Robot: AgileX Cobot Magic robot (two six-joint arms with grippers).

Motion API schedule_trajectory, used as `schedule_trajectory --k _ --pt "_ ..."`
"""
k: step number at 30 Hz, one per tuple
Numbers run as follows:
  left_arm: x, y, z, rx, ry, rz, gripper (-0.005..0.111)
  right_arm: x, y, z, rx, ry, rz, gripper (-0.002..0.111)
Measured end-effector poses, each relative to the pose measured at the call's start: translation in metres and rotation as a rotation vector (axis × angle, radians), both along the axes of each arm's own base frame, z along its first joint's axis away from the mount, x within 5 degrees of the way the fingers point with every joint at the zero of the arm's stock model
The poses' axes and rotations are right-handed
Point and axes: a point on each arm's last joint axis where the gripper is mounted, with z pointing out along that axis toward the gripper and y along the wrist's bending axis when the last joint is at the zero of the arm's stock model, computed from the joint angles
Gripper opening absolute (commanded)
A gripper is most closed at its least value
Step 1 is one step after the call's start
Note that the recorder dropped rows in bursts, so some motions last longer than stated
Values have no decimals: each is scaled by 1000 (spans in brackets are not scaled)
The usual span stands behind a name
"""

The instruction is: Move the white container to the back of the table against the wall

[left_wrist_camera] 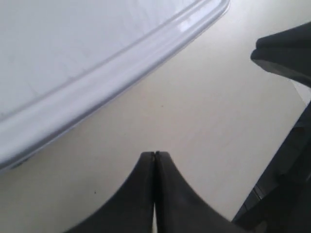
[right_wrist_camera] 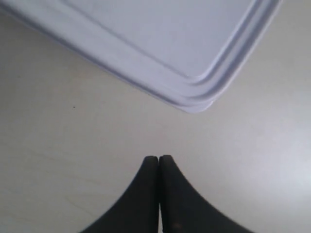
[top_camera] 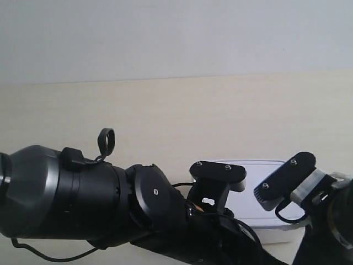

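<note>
The white container (top_camera: 259,190) lies flat near the table's front edge, partly hidden by both arms. Its lid rim (left_wrist_camera: 97,82) runs past my left gripper (left_wrist_camera: 155,154), which is shut with nothing in it and hovers over bare table a short way off the box's side. My right gripper (right_wrist_camera: 159,158) is also shut and empty, just off a rounded corner of the container (right_wrist_camera: 194,99). The pale wall (top_camera: 176,33) stands at the back, well beyond the box.
The cream tabletop (top_camera: 165,116) stretches bare from the box to the wall. The large black arm at the exterior view's left (top_camera: 83,193) fills the foreground; the other arm (top_camera: 309,187) sits at the right edge. Part of the other arm (left_wrist_camera: 286,53) shows in the left wrist view.
</note>
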Motion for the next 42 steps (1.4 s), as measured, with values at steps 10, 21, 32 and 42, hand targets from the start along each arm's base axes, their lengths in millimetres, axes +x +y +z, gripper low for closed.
schedule_trajectory --k 10,21,32,42 --pt "5 2 -1 15 -54 13 0 13 -7 -3 179 35 -205 0" --pt "22 13 -1 29 -76 47 0 26 -7 -17 220 42 -247 0" --pt "37 25 -1 40 -80 74 0 36 3 -36 246 41 -226 0" --pt "49 32 2 40 -97 97 0 59 10 -34 232 -32 -228 0"
